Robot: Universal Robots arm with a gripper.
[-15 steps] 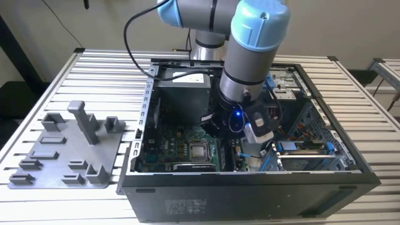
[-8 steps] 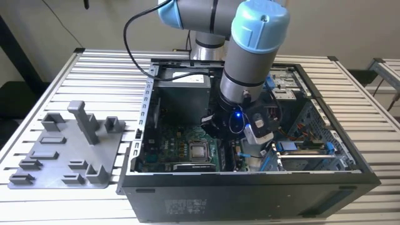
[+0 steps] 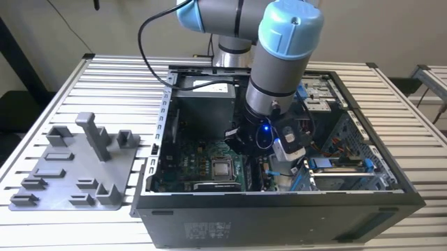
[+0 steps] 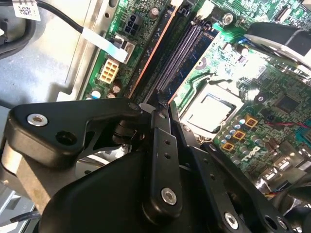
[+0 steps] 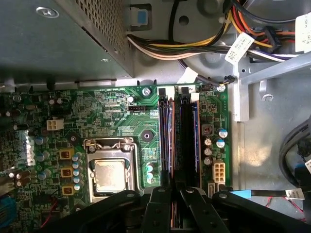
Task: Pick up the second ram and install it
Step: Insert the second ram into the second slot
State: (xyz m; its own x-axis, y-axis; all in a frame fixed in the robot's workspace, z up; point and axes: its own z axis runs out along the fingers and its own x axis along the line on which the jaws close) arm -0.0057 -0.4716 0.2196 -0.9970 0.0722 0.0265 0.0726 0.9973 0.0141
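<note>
- Down inside the case, over the memory slots, the ram runs as a thin dark stick with a coppery line along 1 edge. It lies lengthwise with the slots at the board's edge.
- Whether the ram is fully seated or only resting in its slot, I cannot tell from where I stand.
- Both wrist views show the gripper with its 2 black fingers drawn in tight on the ram, pinching its thin edge.
- In the second wrist view the ram stretches away from the gripper towards the far end of the slots.
- Just beside the ram are 2 empty slots, 1 black and 1 blue, running parallel to it.
- The green board carries the slots. Its CPU socket, with a silver cover, sits near the ram on the side away from the empty slots.
- A grey power supply and a bundle of coloured cables lie beyond the slots' far ends.
- In the exterior view the arm reaches steeply down into the open case.
- On the exterior view's left, close beside the case, a grey fixture sits on the slatted table.
</note>
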